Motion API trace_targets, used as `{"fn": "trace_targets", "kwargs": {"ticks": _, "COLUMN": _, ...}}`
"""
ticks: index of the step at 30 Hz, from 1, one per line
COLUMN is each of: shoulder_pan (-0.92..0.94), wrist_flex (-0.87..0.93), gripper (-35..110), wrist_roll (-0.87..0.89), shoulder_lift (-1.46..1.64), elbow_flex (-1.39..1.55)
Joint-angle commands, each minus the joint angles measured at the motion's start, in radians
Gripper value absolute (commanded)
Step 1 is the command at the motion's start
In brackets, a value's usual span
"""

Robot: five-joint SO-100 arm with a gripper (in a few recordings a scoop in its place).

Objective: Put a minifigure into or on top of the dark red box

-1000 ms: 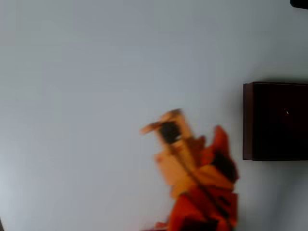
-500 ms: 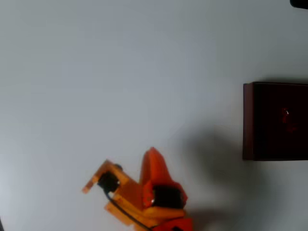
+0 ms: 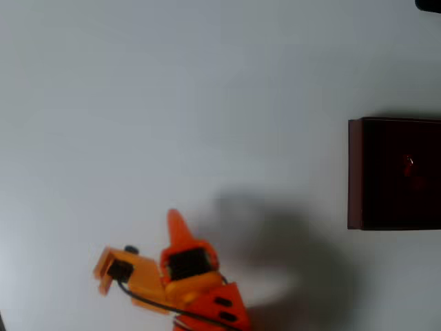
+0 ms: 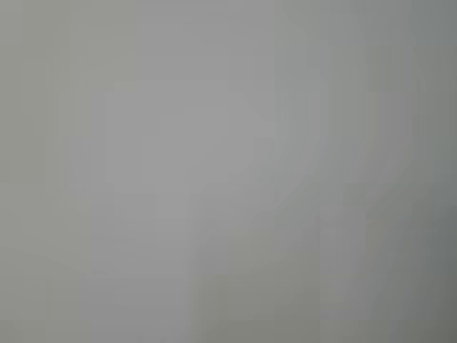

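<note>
— Where is the minifigure sitting?
— Inside the dark red box at the right edge in the overhead view, showing as a faint red shape.
— And the orange gripper?
— Hanging at the near left, well apart; I cannot tell its jaws.

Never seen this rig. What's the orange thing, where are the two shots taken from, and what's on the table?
The orange thing is a small robot arm; its gripper ends in the pointed finger in the overhead view. That view comes from a fixed camera looking straight down on a pale table. The other shot is from a camera on the arm's wrist; it shows plain grey, with nothing to make out. At the right edge of the overhead view sits a dark red box with a near-black inside. A faint reddish speck in it may be the minifigure, too dim to be sure. Whether the gripper is open or shut cannot be told.
</note>
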Motion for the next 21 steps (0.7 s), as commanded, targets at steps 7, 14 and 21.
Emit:
{"fn": "trace_targets", "kwargs": {"ticks": 7, "shoulder_pan": -0.080, "wrist_flex": 0.181, "gripper": 0, "wrist_roll": -0.017, "shoulder_lift": 0.011, "elbow_flex": -0.009}}
{"fn": "trace_targets", "kwargs": {"ticks": 14, "shoulder_pan": -0.054, "wrist_flex": 0.388, "gripper": 0, "wrist_roll": 0.015, "shoulder_lift": 0.009, "elbow_flex": -0.061}}
{"fn": "trace_targets", "kwargs": {"ticks": 21, "shoulder_pan": -0.054, "wrist_flex": 0.388, "gripper": 0, "wrist_roll": 0.015, "shoulder_lift": 0.009, "elbow_flex": -0.061}}
